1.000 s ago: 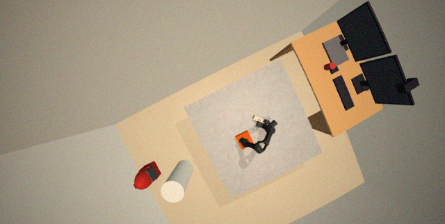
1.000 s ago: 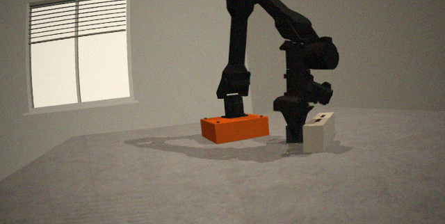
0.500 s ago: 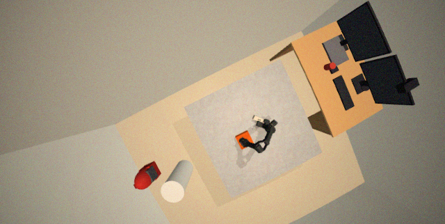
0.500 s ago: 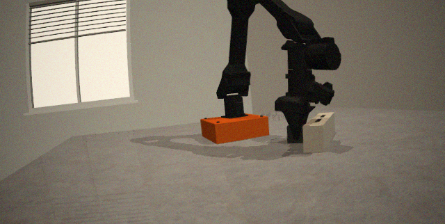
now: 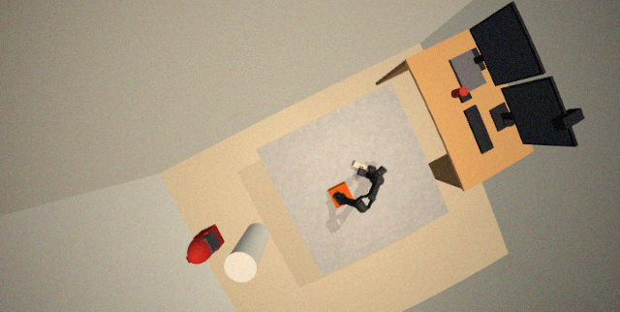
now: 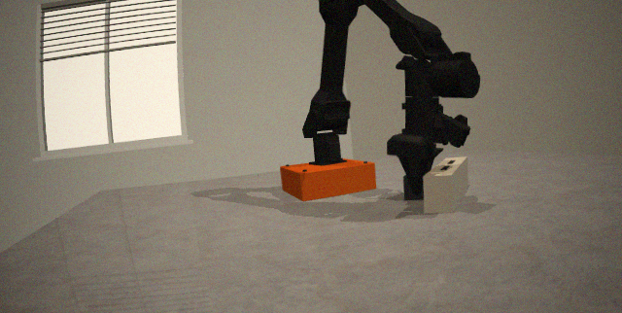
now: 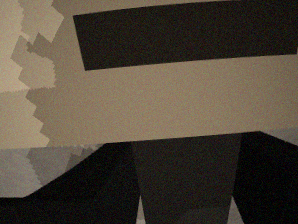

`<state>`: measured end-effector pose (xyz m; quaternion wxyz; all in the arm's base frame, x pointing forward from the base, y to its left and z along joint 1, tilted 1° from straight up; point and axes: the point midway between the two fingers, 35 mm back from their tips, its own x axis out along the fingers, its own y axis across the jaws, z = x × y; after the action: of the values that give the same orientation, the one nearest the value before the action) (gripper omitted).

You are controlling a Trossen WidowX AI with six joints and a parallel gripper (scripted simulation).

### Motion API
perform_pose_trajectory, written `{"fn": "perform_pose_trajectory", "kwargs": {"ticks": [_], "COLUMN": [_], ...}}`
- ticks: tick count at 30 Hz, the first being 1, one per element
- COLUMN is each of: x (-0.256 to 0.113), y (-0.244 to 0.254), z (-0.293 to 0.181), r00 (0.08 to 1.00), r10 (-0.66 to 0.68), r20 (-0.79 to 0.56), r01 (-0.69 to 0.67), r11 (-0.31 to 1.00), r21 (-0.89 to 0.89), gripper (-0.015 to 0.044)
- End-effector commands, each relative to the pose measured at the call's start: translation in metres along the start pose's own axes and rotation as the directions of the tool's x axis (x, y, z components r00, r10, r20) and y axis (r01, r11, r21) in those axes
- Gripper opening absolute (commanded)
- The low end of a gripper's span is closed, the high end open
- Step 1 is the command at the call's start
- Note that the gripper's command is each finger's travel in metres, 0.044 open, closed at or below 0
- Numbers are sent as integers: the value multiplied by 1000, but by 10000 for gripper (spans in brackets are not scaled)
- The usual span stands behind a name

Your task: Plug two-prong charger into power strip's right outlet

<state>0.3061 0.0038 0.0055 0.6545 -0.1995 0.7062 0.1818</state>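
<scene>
The beige power strip [image 5: 356, 164] [image 6: 439, 193] [image 7: 165, 100] stands on the grey surface, with two dark outlet marks on its upper face in the exterior view. In the wrist view a wide dark recess [image 7: 185, 37] crosses its upper part. My gripper [image 6: 414, 182] [image 7: 177, 130] points down close beside the strip and is shut on the dark charger [image 7: 186, 182]. The charger's far end meets the strip's near edge in the wrist view. The prongs are hidden, and I cannot tell whether they touch or enter an outlet.
The orange base box [image 5: 340, 192] [image 6: 335, 182] carries the arm, a short way from the strip. In the top view a wooden desk [image 5: 436, 104] with monitors stands at the right. A white cylinder [image 5: 240, 266] and a red object [image 5: 199, 249] are at the lower left.
</scene>
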Motion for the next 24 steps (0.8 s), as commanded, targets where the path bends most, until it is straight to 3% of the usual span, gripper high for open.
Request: {"fn": "perform_pose_trajectory", "kwargs": {"ticks": [1, 19, 24], "x": [-5, 0, 0], "y": [-1, 0, 0], "z": [14, 1, 1], "r00": [999, 1000, 1000], "r10": [-8, 0, 0], "r20": [43, -1, -1], "r01": [8, 0, 0], "r11": [1000, 1000, 1000], "r21": [-4, 0, 0], "gripper": [0, 0, 131]}}
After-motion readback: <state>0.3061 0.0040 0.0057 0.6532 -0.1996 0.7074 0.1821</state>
